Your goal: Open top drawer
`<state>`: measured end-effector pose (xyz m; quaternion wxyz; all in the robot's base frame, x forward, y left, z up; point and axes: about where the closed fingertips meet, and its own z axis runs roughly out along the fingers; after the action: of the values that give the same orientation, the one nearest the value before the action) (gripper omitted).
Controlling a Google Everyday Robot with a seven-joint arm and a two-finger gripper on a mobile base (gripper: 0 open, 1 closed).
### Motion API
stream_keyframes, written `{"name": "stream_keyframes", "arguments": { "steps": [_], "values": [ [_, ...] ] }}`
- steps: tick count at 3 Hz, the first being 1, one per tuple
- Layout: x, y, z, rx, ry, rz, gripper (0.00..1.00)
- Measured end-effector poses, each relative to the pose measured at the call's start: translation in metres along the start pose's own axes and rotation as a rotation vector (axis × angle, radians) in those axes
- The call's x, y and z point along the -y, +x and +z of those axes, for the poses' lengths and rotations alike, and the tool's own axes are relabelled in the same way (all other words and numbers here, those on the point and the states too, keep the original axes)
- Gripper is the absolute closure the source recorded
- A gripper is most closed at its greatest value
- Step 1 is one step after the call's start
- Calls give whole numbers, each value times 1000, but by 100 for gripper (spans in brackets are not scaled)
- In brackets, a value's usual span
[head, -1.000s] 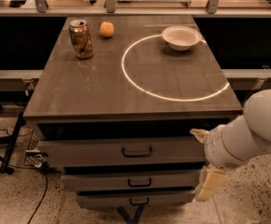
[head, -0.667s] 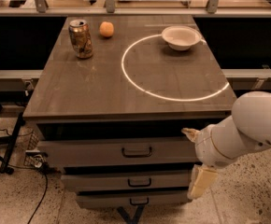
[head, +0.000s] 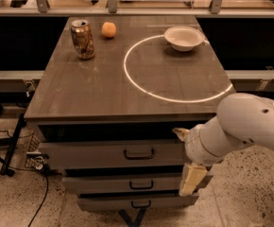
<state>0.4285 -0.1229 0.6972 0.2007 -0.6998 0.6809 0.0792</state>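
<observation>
Gripper (head: 186, 156) sits at the cabinet's (head: 127, 93) front-right corner, at the right end of the drawer fronts and below the worktop edge. Open: one cream fingertip (head: 180, 133) pokes up near the worktop lip, the other hangs down by the mid drawer (head: 104, 183), well apart, the top drawer's front edge between them. White arm (head: 250, 124) comes in from the cabinet's right side, fat elbow level w/ the front edge.

Top drawer (head: 94, 154) is the uppermost & widest of 3 grey fronts in the cabinet face, directly under the worktop, w/ a dark gap between its upper edge and the worktop. Its dark loop handle (head: 139, 153) is at the centre of the front, clear of the gripper, which is off to the handle's right and not touching it. The gripper's wrist overlaps the drawer's right end from this view; can't tell if there's contact.

Below it the mid drawer is narrower, then the bottom drawer (head: 108, 203) is the narrowest. Each has a small centre handle.

On the cabinet top:
- soda can (head: 82, 39), upright, back-left
- orange (head: 109, 30), just right of the can, nearer the back edge
- white bowl (head: 184, 37), back-right, sitting on the rim of a white ring (head: 126, 70) marked across the right half

Black cable (head: 42, 205) lies on the speckled floor off the cabinet's front-left.
</observation>
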Motion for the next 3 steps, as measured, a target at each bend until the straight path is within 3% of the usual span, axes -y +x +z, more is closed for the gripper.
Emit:
{"name": "stream_keyframes", "arguments": {
  "steps": [1, 3],
  "values": [
    [5, -3, 8, 5, -1, -2, 18],
    [-5, 9, 7, -13, -22, 29, 80]
  ]
}}
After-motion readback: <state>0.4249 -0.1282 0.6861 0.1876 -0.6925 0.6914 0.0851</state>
